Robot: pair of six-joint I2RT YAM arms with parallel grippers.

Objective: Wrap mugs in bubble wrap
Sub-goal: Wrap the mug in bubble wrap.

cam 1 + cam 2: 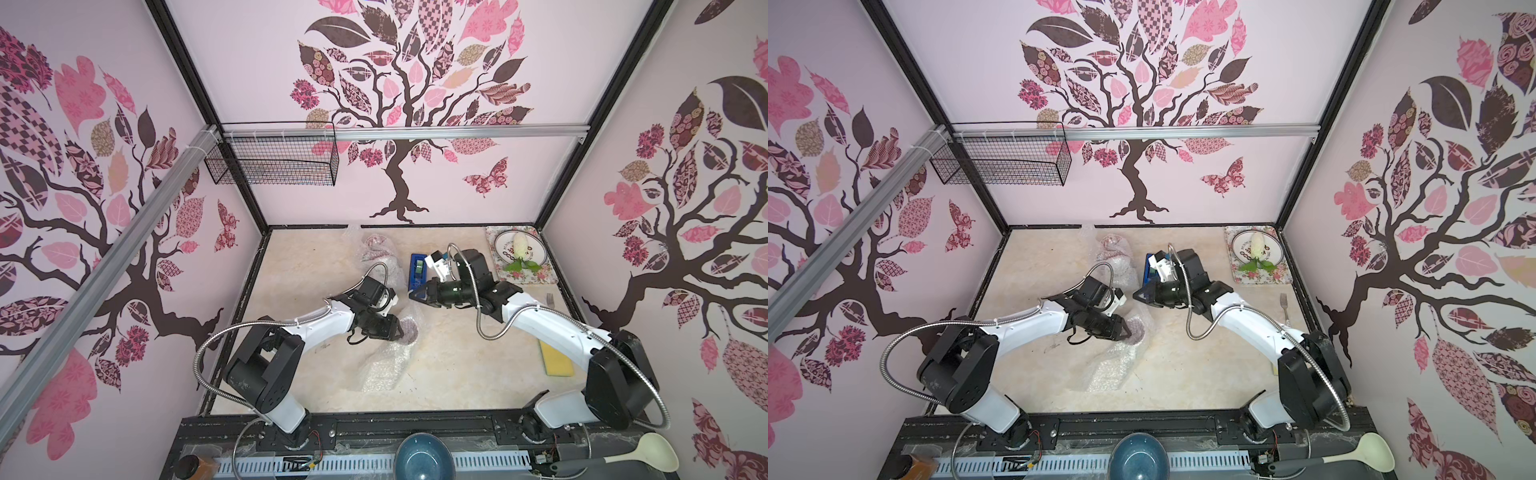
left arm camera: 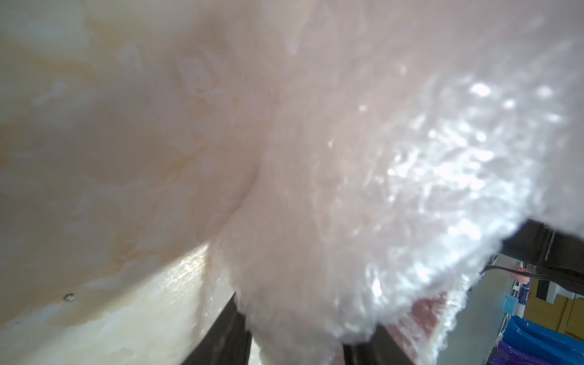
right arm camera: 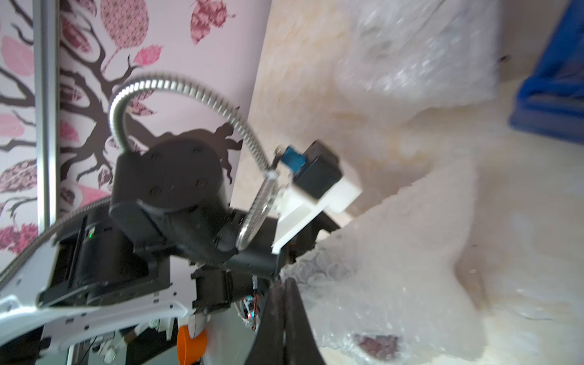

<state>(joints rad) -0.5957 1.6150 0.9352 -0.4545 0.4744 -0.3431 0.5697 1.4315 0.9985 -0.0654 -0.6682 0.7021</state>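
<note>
Two pieces of bubble wrap lie on the table (image 1: 457, 374). One sheet (image 1: 384, 365) spreads from mid-table toward the front. Its far end is bunched around one reddish mug (image 1: 410, 332), and the left tool (image 1: 402, 330) clamps that wrapped end, with wrap filling the gap between its fingers (image 2: 227, 335). One bundle (image 1: 376, 253) sits near the back wall, something pinkish inside. The right tool (image 1: 414, 296) is clenched tight just beside one blue tape dispenser (image 1: 417, 269); whether it pinches any wrap cannot be told.
</note>
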